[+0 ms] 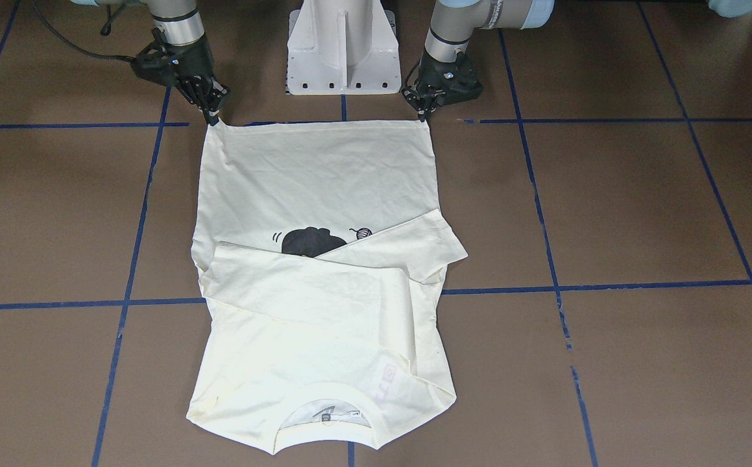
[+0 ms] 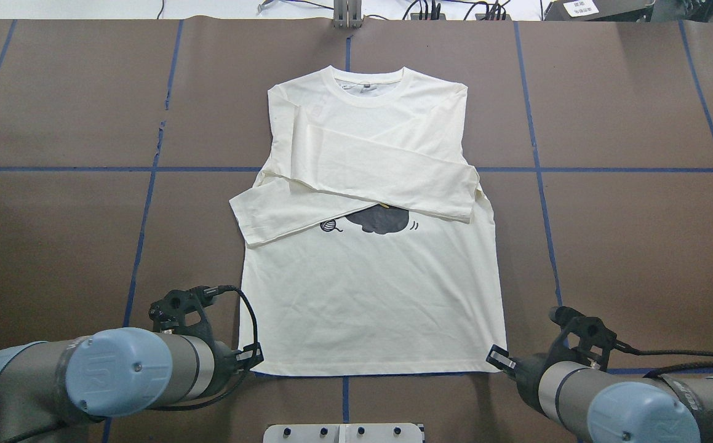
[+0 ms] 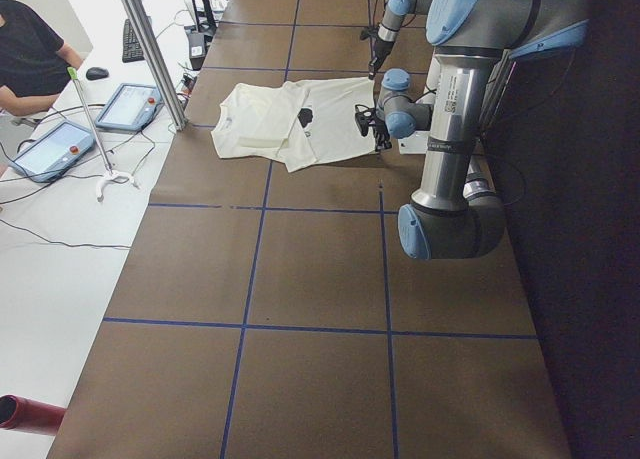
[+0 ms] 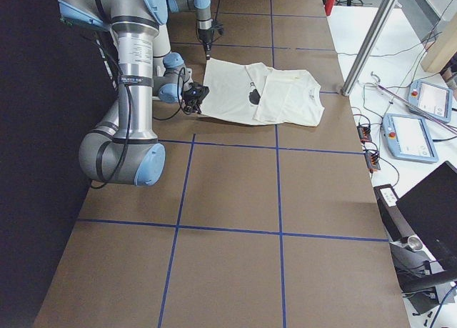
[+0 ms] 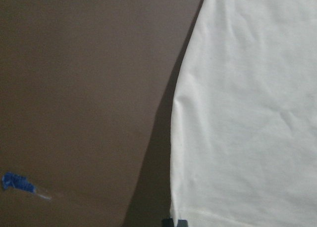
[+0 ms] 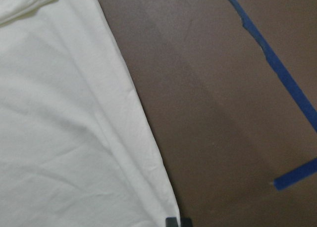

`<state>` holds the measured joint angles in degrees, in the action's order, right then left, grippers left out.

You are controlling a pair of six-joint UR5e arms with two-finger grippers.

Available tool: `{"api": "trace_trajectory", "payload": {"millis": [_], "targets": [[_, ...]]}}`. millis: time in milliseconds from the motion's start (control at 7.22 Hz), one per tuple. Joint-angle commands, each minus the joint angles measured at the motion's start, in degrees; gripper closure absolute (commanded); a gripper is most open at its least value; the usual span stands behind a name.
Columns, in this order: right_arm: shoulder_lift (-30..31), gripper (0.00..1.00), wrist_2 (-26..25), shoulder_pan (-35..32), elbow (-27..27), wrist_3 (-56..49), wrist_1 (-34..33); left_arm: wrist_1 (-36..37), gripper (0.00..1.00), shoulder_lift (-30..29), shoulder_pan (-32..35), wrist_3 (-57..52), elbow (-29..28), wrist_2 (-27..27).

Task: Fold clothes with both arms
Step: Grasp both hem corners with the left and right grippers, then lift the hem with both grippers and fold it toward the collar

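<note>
The cream-white T-shirt [image 2: 368, 295] lies flat on the brown table, collar at the far side, both sleeves folded across the chest. They partly cover the black cat print [image 2: 381, 220]. It also shows in the front view [image 1: 317, 175]. My left gripper [image 2: 251, 357] is shut on the near hem's left corner, low at the table; it shows in the front view [image 1: 422, 117] and the left wrist view [image 5: 174, 222]. My right gripper [image 2: 496, 357] is shut on the near hem's right corner, as the front view [image 1: 212, 118] and the right wrist view [image 6: 177, 221] show.
The white pedestal base [image 1: 343, 52] stands between the arms, just behind the hem. Blue tape lines [image 2: 147, 169] cross the brown table. An operator [image 3: 30, 49], tablets [image 3: 130, 104] and a metal pole [image 3: 150, 49] are beyond the table's far edge.
</note>
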<state>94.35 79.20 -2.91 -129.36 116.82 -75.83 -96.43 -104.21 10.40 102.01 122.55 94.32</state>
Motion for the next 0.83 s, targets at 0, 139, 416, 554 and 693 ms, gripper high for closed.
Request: {"api": "trace_trajectory", "payload": {"millis": [0, 139, 416, 554, 693], "targets": [[6.3, 1.00, 0.3, 5.0, -8.2, -0.1, 0.0, 8.1, 1.00, 4.7, -0.9, 0.1, 12.7, 1.1], [7.0, 1.00, 0.3, 4.9, -9.7, -0.1, 0.0, 8.1, 1.00, 4.9, -0.9, 2.0, 14.1, 5.0], [6.0, 1.00, 0.3, -0.1, -9.3, -0.7, 0.0, 7.8, 1.00, -1.1, 1.5, 0.3, 10.2, 4.3], [0.4, 1.00, 0.5, -4.0, -3.9, -3.1, 0.0, 7.9, 1.00, -7.7, 5.4, -1.3, 4.1, 4.0], [-7.5, 1.00, 0.9, -7.5, 2.6, -7.5, -0.1, 7.8, 1.00, -9.1, 8.0, -2.3, 1.0, 4.0]]}}
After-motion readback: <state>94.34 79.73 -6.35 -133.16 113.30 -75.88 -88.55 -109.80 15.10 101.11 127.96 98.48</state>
